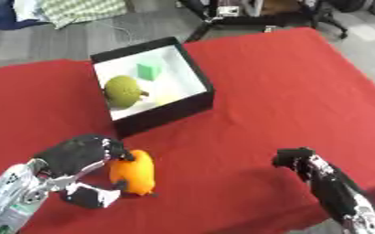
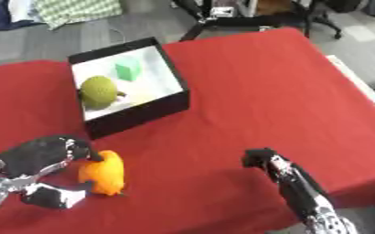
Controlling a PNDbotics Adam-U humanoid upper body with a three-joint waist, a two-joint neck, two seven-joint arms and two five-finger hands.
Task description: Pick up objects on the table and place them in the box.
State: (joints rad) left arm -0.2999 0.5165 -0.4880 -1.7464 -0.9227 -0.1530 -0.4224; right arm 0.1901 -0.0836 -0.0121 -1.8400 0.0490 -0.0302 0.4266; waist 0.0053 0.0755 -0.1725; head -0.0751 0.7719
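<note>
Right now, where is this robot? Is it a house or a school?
Probably a lab or workshop, not a house. There's a table with a red cloth, a black box for practice objects, and office chair legs on a grey floor behind it.

Both head eyes look steeply down, sharing the red table (image 1: 286, 82) and box (image 1: 199, 75).

Red tablecloth (image 1: 286, 91); black box (image 1: 163, 114), white inside; orange object (image 1: 135, 172).

An orange fruit-shaped toy (image 1: 135, 173) stands near left on the red table. My black box (image 1: 197, 75), white inside, holds a bumpy green ball (image 1: 124, 91) and green cube (image 1: 148, 71).
</note>
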